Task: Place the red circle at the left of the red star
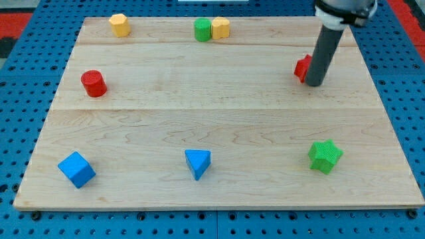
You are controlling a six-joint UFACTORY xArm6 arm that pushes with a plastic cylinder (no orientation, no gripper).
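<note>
The red circle (93,83) stands on the wooden board at the view's left, in its upper half. The red star (303,68) is far across the board at the view's upper right, partly hidden behind the dark rod. My tip (315,84) rests on the board right beside the red star, touching or almost touching its right side. The tip is far to the right of the red circle.
A yellow block (119,24) sits at the top left. A green block (202,30) and a yellow block (220,28) touch at the top middle. A blue cube (76,169), a blue triangle (198,162) and a green star (325,157) lie along the bottom.
</note>
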